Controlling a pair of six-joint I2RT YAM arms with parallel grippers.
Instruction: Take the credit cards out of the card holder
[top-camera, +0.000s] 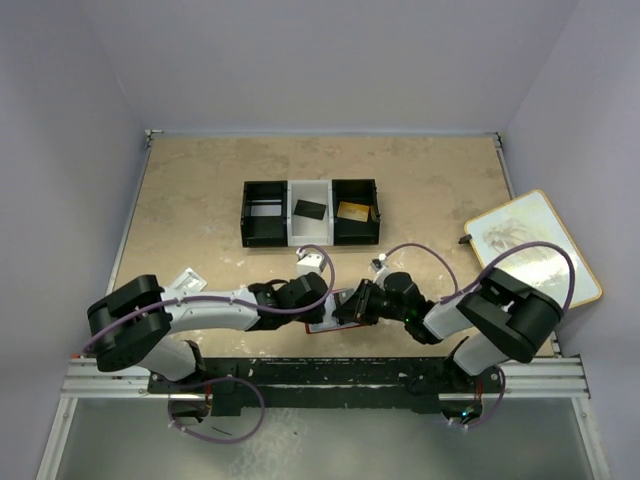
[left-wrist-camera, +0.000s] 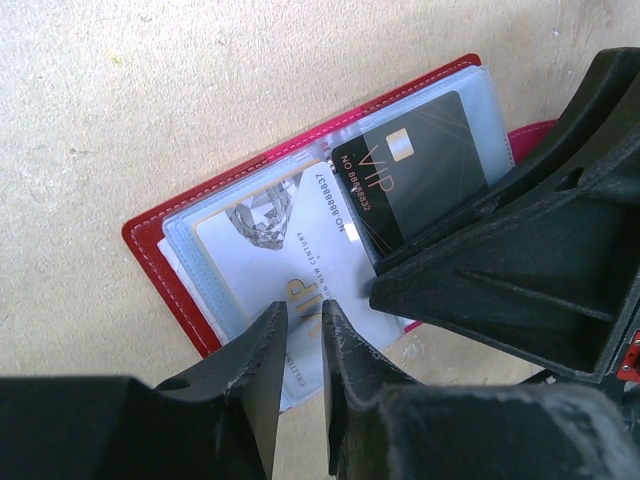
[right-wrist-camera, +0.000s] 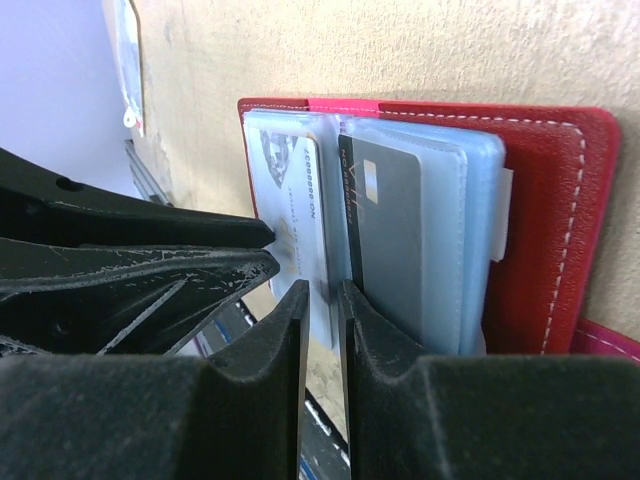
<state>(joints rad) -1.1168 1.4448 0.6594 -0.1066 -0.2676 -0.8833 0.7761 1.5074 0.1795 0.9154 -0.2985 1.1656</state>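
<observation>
Top external: both arms bend inward, left pincer (left-wrist-camera: 302, 330) and right pincer (right-wrist-camera: 322, 300) slit-narrow over the card holder (left-wrist-camera: 150, 240).

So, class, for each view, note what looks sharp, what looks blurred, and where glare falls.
Top view: even light, bright glare on the picture board. Left wrist view: print on the cards sharp, left fingers soft. Right wrist view: red wallet stitching crisp, right fingers blurred.

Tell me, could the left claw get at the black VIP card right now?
Probably not cleanly. The right claw lies across the near edge of the black card, between it and the left claw, which sits at the white card instead. Only its far end shows free.
</observation>
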